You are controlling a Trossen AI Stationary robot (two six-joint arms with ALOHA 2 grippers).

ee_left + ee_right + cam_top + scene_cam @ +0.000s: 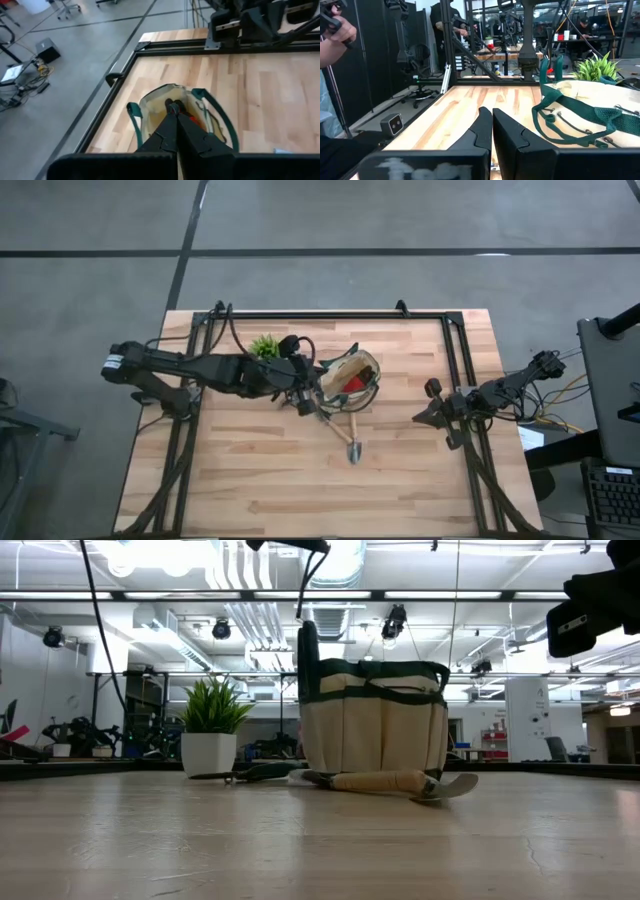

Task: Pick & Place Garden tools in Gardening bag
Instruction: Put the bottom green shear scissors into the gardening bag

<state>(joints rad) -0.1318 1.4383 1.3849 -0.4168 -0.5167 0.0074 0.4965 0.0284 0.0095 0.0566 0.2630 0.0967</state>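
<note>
Take the gardening bag (352, 376) as your reference; it stands upright on the worktop (250, 470), near the far edge and about midway along it. The left gripper (318, 385) hangs just beside the bag's rim, on the side facing the small potted plant (265, 346). In the left wrist view its fingers (176, 131) are pressed together with no gap, tips aimed into the bag's open mouth (172, 112), and you can see nothing held between them. A red-headed tool (350, 381) lies inside the bag.

A wooden-handled trowel (350, 442) lies flat on the worktop just on the near side of the bag, its handle end close to the bag's base. In the low view a darker tool (255, 774) lies beside the trowel (400, 782), between the bag and the plant.

The right gripper (422, 416) waits well apart from the bag, toward the right edge of the worktop, raised and empty. Its fingers (480, 132) are closed against each other.
</note>
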